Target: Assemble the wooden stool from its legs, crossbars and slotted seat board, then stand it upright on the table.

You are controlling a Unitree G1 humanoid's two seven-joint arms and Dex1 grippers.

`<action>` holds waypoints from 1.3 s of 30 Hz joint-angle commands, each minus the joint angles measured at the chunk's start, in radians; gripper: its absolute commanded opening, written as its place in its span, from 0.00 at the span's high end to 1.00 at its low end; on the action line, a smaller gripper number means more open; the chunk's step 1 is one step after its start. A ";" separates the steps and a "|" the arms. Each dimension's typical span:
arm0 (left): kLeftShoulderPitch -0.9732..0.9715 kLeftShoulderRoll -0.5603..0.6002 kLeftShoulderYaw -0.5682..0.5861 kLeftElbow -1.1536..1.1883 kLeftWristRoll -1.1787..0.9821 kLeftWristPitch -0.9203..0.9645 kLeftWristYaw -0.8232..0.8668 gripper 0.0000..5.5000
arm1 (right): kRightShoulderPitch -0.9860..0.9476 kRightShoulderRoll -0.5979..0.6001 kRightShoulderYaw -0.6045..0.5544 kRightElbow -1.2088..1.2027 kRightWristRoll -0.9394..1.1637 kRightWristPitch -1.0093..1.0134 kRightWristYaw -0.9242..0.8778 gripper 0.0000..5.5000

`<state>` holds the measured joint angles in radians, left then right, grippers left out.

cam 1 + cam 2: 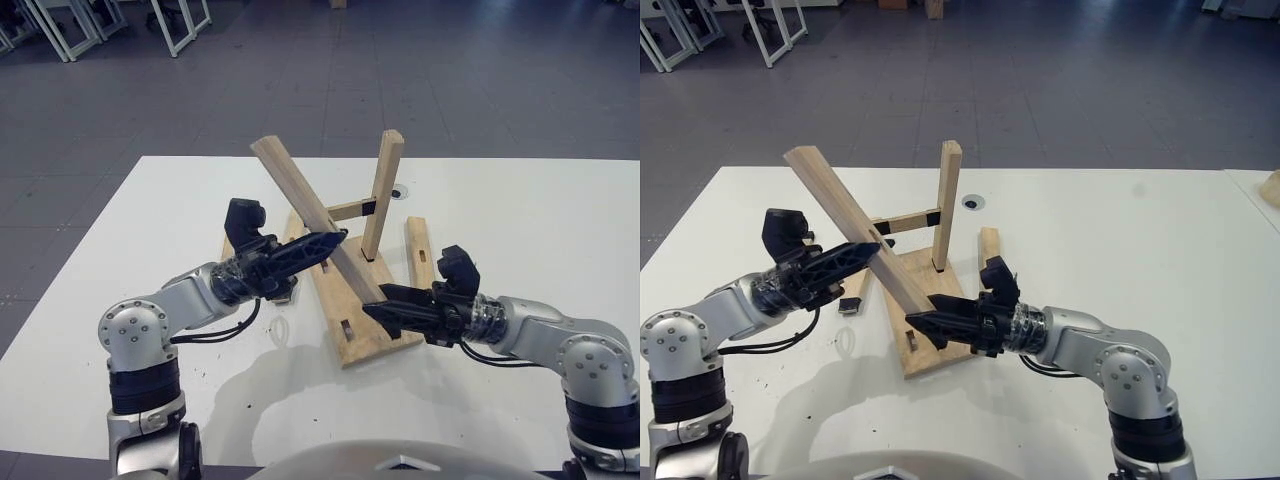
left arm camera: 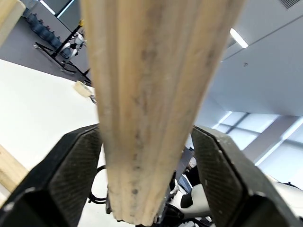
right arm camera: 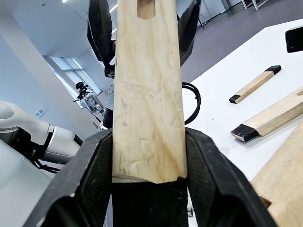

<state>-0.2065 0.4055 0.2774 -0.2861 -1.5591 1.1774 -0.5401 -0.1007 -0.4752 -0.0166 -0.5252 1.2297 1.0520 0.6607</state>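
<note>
Left gripper (image 1: 335, 240) and right gripper (image 1: 372, 307) each clamped the slanted leg (image 1: 298, 192); beyond them, one upright leg (image 1: 383, 190) stood in the seat board (image 1: 352, 345); most assembly apparently remained

A robotics lab hall: white table (image 1: 530, 220), grey floor tiles (image 1: 450, 80), desk frames (image 1: 175, 25).

My 2 head eyes look down over the same table (image 1: 520, 220); my 2 wrist cameras sit close against the leg (image 2: 142, 118).
</note>
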 commanded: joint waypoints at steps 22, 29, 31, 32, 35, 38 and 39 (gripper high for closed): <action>0.010 0.086 -0.060 0.045 -0.012 -0.084 0.018 0.62 | -0.090 -0.135 0.016 0.117 -0.007 0.043 0.101 0.35; 0.001 0.195 0.044 0.073 0.031 -0.116 -0.048 0.62 | -0.077 -0.231 -0.028 0.179 -0.309 -0.128 0.036 0.24; 0.026 0.246 0.045 0.057 0.152 -0.163 -0.110 0.62 | -0.062 -0.207 0.021 0.162 -0.506 -0.183 -0.146 0.24; 0.039 0.268 0.032 0.052 0.216 -0.189 -0.142 0.62 | -0.040 -0.212 0.067 0.126 -0.590 -0.197 -0.200 0.24; 0.085 0.304 -0.050 0.037 0.422 -0.300 -0.259 0.62 | 0.057 -0.218 0.190 -0.034 -0.715 -0.145 -0.311 0.24; 0.097 0.304 -0.120 0.068 0.595 -0.423 -0.338 0.62 | 0.091 -0.213 0.219 -0.123 -0.738 -0.076 -0.340 0.24; 0.093 0.297 -0.128 0.081 0.631 -0.447 -0.343 0.62 | 0.090 -0.215 0.223 -0.132 -0.746 -0.063 -0.340 0.24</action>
<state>-0.1097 0.6936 0.1631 -0.2258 -0.9874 0.7742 -0.8666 -0.0115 -0.6823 0.2035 -0.6317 0.4999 0.9599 0.3293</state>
